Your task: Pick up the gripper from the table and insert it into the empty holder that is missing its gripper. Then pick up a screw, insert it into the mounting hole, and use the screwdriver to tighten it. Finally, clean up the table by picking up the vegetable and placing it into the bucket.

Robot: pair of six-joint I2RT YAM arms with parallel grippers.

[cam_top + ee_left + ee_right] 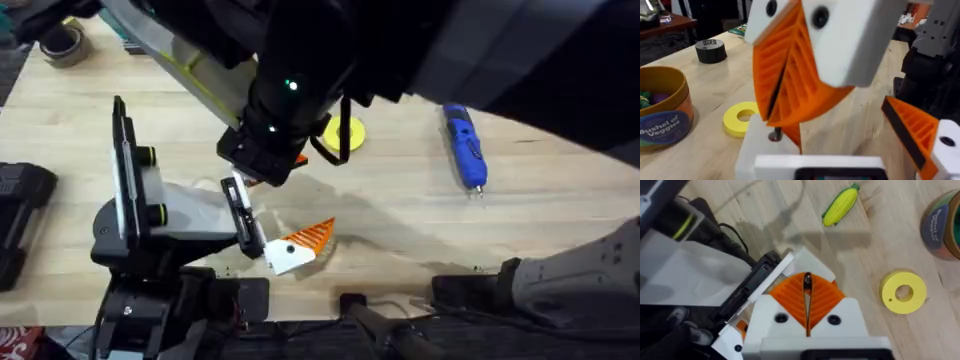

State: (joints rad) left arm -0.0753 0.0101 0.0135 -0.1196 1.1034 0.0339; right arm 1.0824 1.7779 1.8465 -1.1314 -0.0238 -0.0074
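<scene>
Yellow vegetable (840, 205) lies beside the bucket (944, 226).

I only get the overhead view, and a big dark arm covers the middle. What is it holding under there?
Observer: The right gripper is shut on a small dark screw.
Operator: Where's the toy vegetable?
Observer: The vegetable, a yellow corn cob, lies on the table, apart from the bucket.
Operator: What's in the bucket?
Observer: Green and purple pieces show inside it.
</scene>
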